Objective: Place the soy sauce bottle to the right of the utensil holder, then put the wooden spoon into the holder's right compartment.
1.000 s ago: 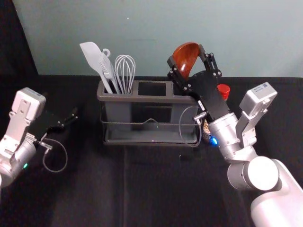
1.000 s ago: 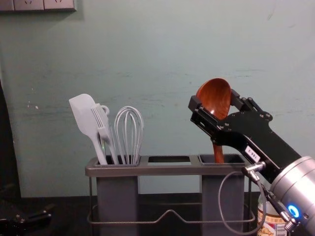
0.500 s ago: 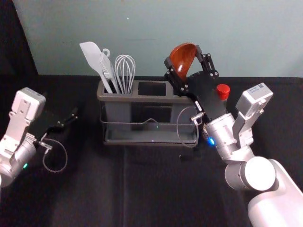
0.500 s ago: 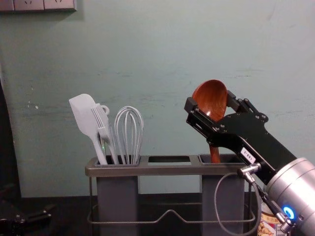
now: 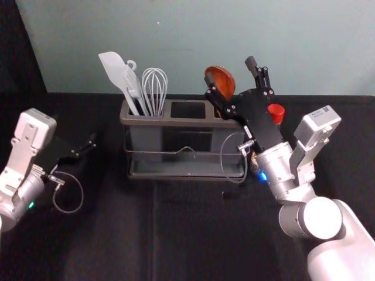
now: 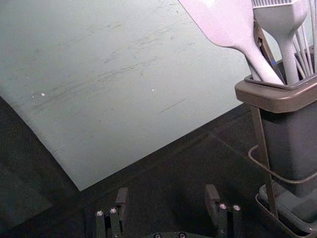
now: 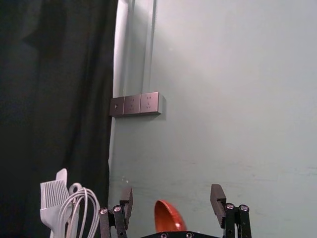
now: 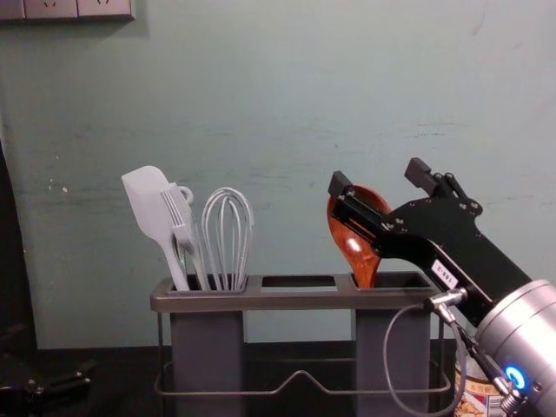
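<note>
- Right claw [image 5: 231,69], released, above holder's [image 5: 176,122] right compartment
- Wooden spoon [image 8: 352,241] leaning left inside
- Bottle [image 5: 276,111], part-hidden, seemingly just right
- Left claw [image 5: 82,150], spread, toward bench's [image 5: 117,234] left edge

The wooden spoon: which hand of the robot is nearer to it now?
Right. The right hand is open just beside the wooden spoon, above the right end of the utensil holder; the left hand is away past the holder's left end.

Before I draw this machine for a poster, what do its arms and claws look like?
Both arms are white and silver. The right claw is black, with angular blocky fingers, small bolts, a white label, a looping grey cable and a blue light ring. The left claw is black too; its arm shows a green light.
</note>
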`<state>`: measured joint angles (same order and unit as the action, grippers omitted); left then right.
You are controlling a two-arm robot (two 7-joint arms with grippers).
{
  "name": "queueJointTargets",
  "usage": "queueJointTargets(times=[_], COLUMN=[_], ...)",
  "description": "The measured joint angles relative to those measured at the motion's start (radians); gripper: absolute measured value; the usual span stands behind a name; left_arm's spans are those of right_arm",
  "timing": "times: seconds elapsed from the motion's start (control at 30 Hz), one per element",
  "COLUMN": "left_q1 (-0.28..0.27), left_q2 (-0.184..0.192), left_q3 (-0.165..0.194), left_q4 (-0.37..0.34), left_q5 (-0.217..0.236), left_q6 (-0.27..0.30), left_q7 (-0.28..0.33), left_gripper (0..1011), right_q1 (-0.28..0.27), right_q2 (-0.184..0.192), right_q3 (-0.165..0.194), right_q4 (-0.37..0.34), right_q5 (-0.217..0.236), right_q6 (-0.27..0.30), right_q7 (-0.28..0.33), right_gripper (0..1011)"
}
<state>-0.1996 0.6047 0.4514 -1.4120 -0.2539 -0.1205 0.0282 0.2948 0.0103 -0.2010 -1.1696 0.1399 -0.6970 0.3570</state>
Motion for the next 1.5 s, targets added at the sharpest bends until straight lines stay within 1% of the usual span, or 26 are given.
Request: queueJointTargets(times=[0.17, 0.23, 0.37, 0.43, 0.47, 0.5, 0.57, 0.67, 0.7, 0.73, 0.77, 0.8, 0.87, 0.93, 0.97, 1.0, 1.07, 1.1, 1.2, 1.23, 1.33, 1.4, 1.5], left_q1=[0.0, 0.0, 0.0, 0.0, 0.0, 0.0, 0.0, 0.0, 0.0, 0.0, 0.0, 0.0, 0.0, 0.0, 0.0, 0.0, 0.0, 0.0, 0.0, 0.0, 0.0, 0.0, 0.0], left_q2=[0.0, 0.0, 0.0, 0.0, 0.0, 0.0, 0.0, 0.0, 0.0, 0.0, 0.0, 0.0, 0.0, 0.0, 0.0, 0.0, 0.0, 0.0, 0.0, 0.0, 0.0, 0.0, 0.0], left_q3=[0.0, 0.0, 0.0, 0.0, 0.0, 0.0, 0.0, 0.0, 0.0, 0.0, 0.0, 0.0, 0.0, 0.0, 0.0, 0.0, 0.0, 0.0, 0.0, 0.0, 0.0, 0.0, 0.0], left_q4=[0.0, 0.0, 0.0, 0.0, 0.0, 0.0, 0.0, 0.0, 0.0, 0.0, 0.0, 0.0, 0.0, 0.0, 0.0, 0.0, 0.0, 0.0, 0.0, 0.0, 0.0, 0.0, 0.0], left_q5=[0.0, 0.0, 0.0, 0.0, 0.0, 0.0, 0.0, 0.0, 0.0, 0.0, 0.0, 0.0, 0.0, 0.0, 0.0, 0.0, 0.0, 0.0, 0.0, 0.0, 0.0, 0.0, 0.0], left_q6=[0.0, 0.0, 0.0, 0.0, 0.0, 0.0, 0.0, 0.0, 0.0, 0.0, 0.0, 0.0, 0.0, 0.0, 0.0, 0.0, 0.0, 0.0, 0.0, 0.0, 0.0, 0.0, 0.0], left_q7=[0.0, 0.0, 0.0, 0.0, 0.0, 0.0, 0.0, 0.0, 0.0, 0.0, 0.0, 0.0, 0.0, 0.0, 0.0, 0.0, 0.0, 0.0, 0.0, 0.0, 0.0, 0.0, 0.0], left_gripper=[1000, 1000, 1000, 1000, 1000, 1000, 1000, 1000, 1000, 1000, 1000, 1000, 1000, 1000, 1000, 1000, 1000, 1000, 1000, 1000, 1000, 1000, 1000], right_q1=[-0.003, -0.008, -0.015, -0.017, -0.022, -0.022, -0.031, -0.039, -0.046, -0.048, -0.055, -0.055, -0.069, -0.076, -0.082, -0.082, -0.09, -0.09, -0.098, -0.098, -0.108, -0.113, -0.131], right_q2=[0.001, 0.006, 0.016, 0.017, 0.023, 0.023, 0.03, 0.037, 0.041, 0.043, 0.048, 0.048, 0.061, 0.069, 0.079, 0.079, 0.1, 0.1, 0.13, 0.13, 0.163, 0.176, 0.205], right_q3=[0.001, -0.003, -0.013, -0.015, -0.019, -0.019, -0.023, -0.024, -0.024, -0.024, -0.024, -0.024, -0.021, -0.018, -0.014, -0.014, -0.01, -0.01, -0.003, -0.003, 0.017, 0.028, 0.058], right_q4=[-0.01, -0.026, -0.054, -0.061, -0.083, -0.083, -0.12, -0.157, -0.184, -0.193, -0.226, -0.226, -0.293, -0.33, -0.364, -0.364, -0.422, -0.422, -0.474, -0.474, -0.511, -0.521, -0.544], right_q5=[-0.007, -0.034, -0.067, -0.07, -0.077, -0.077, -0.085, -0.09, -0.094, -0.097, -0.105, -0.105, -0.124, -0.134, -0.141, -0.141, -0.149, -0.149, -0.152, -0.152, -0.151, -0.15, -0.14], right_q6=[0.001, 0.01, 0.023, 0.025, 0.032, 0.032, 0.043, 0.053, 0.061, 0.065, 0.079, 0.079, 0.117, 0.142, 0.166, 0.166, 0.2, 0.2, 0.231, 0.231, 0.257, 0.264, 0.273], right_q7=[-0.002, -0.012, -0.022, -0.023, -0.025, -0.025, -0.031, -0.036, -0.042, -0.044, -0.051, -0.051, -0.068, -0.078, -0.086, -0.086, -0.091, -0.091, -0.094, -0.094, -0.097, -0.099, -0.104], right_gripper=[1002, 1002, 1002, 1002, 1002, 1002, 1002, 1003, 1003, 1002, 1002, 1003, 1003, 1002, 1002, 1002, 1002, 1003, 1003, 1003, 1002, 1002, 1002])
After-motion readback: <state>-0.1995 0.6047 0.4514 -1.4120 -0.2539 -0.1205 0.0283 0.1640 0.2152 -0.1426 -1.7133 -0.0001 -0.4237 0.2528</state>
